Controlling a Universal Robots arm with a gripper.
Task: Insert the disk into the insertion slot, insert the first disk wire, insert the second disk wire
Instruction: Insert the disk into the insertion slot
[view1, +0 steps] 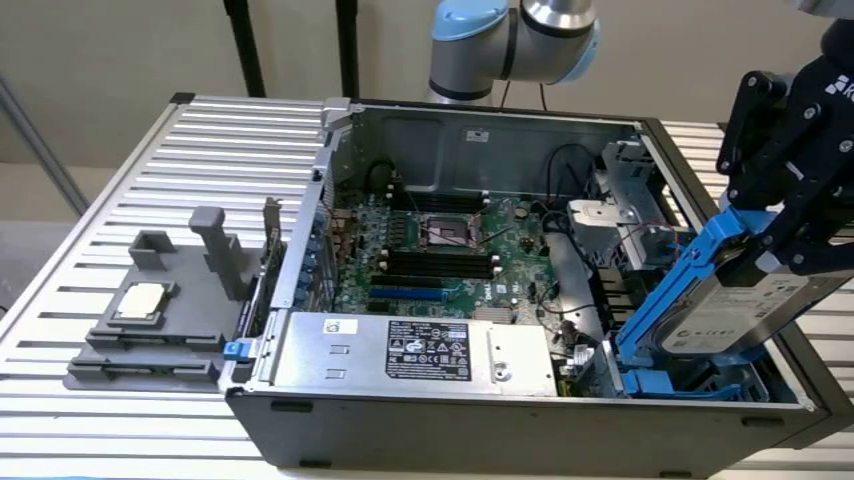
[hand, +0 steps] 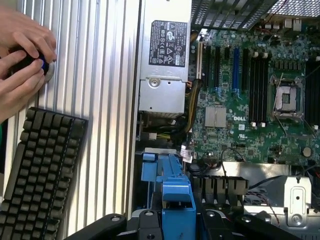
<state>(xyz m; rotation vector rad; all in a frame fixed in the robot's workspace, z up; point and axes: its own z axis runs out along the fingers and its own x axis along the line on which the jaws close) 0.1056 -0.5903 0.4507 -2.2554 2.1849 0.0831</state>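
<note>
Item, nearest: black keyboard (hand: 40, 170) lying on the slatted metal table (view1: 240, 130), outside the case wall by the power supply; a person's hands (hand: 20, 55) just beside it, closed around a small dark object. Open computer case (view1: 534, 430), lying on its side on the table. Inside its near wall, silver power supply (view1: 427, 350) with a black label. At the near corner on the exterior view's right, the insertion slot (view1: 654, 383), with blue rails and tabs. The disk (view1: 727, 310), in its blue carrier, stands tilted, its lower end down among those rails and its upper end above the case rim. Black gripper (view1: 787, 250) clamped on the disk's raised end. Grey plastic stand (view1: 160, 320) with upright posts, on the table at the exterior view's left. Mid-case, green motherboard (view1: 441, 250). Farthest, the arm (view1: 514, 40), grey with blue caps, behind the case.
</note>
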